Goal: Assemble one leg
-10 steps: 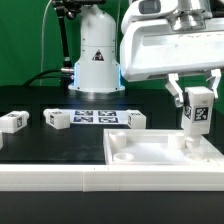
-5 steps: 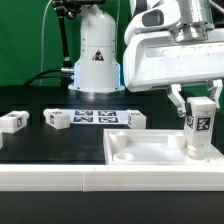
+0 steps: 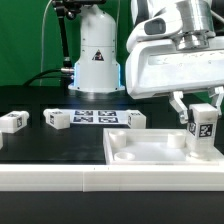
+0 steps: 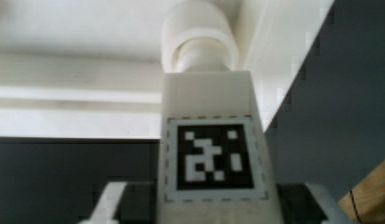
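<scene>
- We see a black tabletop (image 3: 55, 145).
- A large white recessed panel (image 3: 150, 158) lies by the front edge, toward the corner on the exterior view's right.
- The marker board (image 3: 95, 117) lies flat mid-tabletop, toward the back edge.
- One loose leg (image 3: 57, 120) sits just beside one end of the board, and a second loose leg (image 3: 133, 120) just beside the other.
- A third loose leg (image 3: 12, 121) lies near the edge on the exterior view's left.
- The arm's white base (image 3: 97, 60) stands at the back edge.

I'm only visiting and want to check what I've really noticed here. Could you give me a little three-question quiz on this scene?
1. True or false: the pincer is empty.
2. How many small white tagged plastic blocks lie loose on the black table?
3. The held white block is upright over: A) the large white recessed panel; B) the bare black table.
Key: 1 false; 2 three; 3 A.
</scene>
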